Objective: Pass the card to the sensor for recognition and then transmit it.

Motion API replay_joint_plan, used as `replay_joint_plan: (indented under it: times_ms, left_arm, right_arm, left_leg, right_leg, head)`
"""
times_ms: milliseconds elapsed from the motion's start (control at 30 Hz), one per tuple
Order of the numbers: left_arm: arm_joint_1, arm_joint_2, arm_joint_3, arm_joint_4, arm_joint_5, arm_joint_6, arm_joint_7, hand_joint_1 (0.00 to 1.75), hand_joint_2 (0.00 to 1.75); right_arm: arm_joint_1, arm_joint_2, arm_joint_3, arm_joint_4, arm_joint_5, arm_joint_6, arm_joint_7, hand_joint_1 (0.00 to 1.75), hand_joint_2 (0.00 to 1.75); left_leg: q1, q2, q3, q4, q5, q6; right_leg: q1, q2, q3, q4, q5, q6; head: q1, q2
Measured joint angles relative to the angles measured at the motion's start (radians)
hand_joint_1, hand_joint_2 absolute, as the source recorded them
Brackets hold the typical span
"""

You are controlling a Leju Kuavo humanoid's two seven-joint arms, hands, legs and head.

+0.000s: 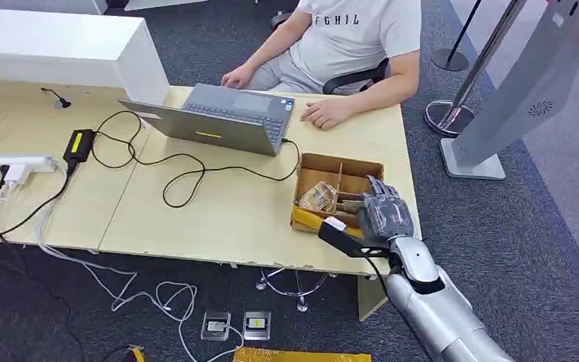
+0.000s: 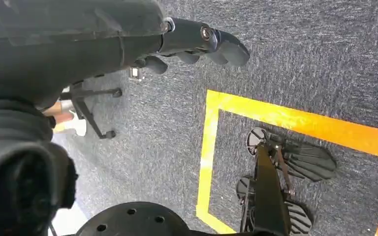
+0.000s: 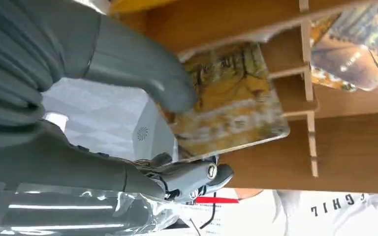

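My right hand (image 1: 384, 211) reaches over the right compartment of an open wooden box (image 1: 339, 162) on the table's right end. In the right wrist view its thumb (image 3: 142, 73) presses on a yellow-brown patterned card (image 3: 236, 103), with the darker fingers (image 3: 197, 174) under the card's edge, so the card is pinched. More cards (image 1: 318, 197) lie in the box's left compartment, and other cards (image 3: 354, 49) show beyond a divider. The grey-white sensor stand (image 1: 513, 98) rises on the floor to the right of the table. My left hand (image 2: 197, 42) hangs over the carpet, holding nothing.
A person (image 1: 347, 38) sits across the table with a hand (image 1: 328, 113) near the box, behind a grey laptop (image 1: 226, 117). Black cables (image 1: 181, 170) and a white power strip (image 1: 11, 164) cover the left part. A stanchion base (image 1: 448, 117) stands by the sensor stand.
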Motion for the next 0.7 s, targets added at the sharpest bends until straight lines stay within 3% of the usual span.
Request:
replay_joint_plan:
  times_ms: [700]
  left_arm:
    - [0.0,0.0,0.0,0.0,-0.007,0.002,0.001,0.0,0.0]
  right_arm:
    - [0.0,0.002,-0.014,0.001,-0.022,0.018,-0.018,1.75,1.75]
  left_leg:
    - [0.0,0.0,0.001,0.0,0.0,0.0]
  right_leg:
    - [0.0,0.0,0.001,0.0,0.0,0.0]
  head:
    - [0.0,0.0]
